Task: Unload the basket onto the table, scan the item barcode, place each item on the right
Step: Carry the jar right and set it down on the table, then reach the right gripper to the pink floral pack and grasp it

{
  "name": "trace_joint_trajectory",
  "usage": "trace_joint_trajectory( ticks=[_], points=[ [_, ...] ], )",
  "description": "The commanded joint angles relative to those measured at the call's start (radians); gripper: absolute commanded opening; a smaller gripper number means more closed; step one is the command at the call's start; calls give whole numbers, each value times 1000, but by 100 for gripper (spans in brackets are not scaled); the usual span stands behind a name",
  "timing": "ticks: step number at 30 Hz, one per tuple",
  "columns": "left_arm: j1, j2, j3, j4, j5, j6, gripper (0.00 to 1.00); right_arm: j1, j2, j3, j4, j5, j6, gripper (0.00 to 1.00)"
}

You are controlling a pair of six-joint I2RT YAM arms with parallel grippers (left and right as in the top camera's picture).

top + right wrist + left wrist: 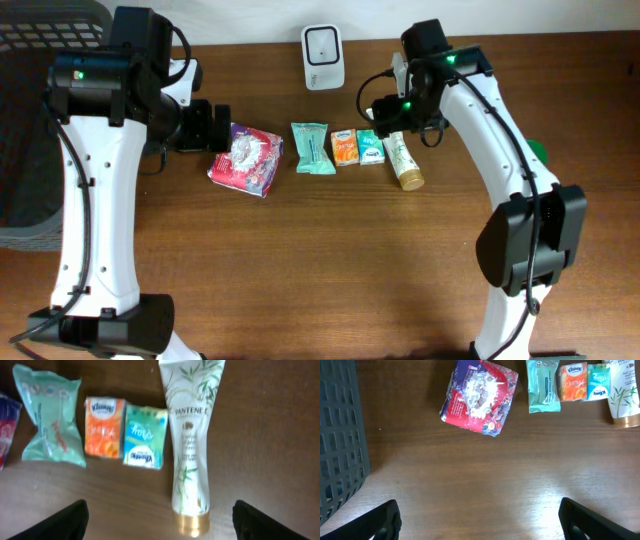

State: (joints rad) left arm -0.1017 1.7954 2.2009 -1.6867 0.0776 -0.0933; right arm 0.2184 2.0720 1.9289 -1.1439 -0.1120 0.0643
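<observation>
**Progress: scan not yet done.** No item is lifted or presented to the white barcode scanner, which stands at the far edge of the desk.

**Items, in one row on the desk:**
- red-and-blue snack bag
- mint wipes pack
- orange Kleenex pack
- teal tissue pack
- Pantene tube, cap toward the near side, just beside the teal pack

**Right end effector**: released, empty, above the tube.

**Left end effector**: released, empty, near the snack bag.

**Remaining:** grasp, carry to the scanner, show the barcode.

**Surroundings:** dark mesh basket at the left edge. The teal pack crowds the tube's left side; the path to the scanner looks clear.
</observation>
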Motion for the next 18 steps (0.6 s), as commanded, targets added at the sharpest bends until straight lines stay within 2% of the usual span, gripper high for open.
trace_joint_trajectory(
  ticks=[1,4,7,10,15,18],
  points=[
    [0,-3,1,-1,1,16,99,-2,16,-53,60,18,-5,87],
    [0,-3,1,-2,1,16,99,-2,16,-112,117,-77,-5,87],
    [0,-3,1,-2,1,16,99,-2,16,-121,158,-296,2,87],
    [0,-3,1,-2,1,16,99,8,16,-125,219,-445,141,87],
    [0,-3,1,-2,1,16,99,134,20,-168,387,-449,351,91],
    [0,-3,1,-1,1,16,99,228,79,-172,490,-412,517,91]
  ],
)
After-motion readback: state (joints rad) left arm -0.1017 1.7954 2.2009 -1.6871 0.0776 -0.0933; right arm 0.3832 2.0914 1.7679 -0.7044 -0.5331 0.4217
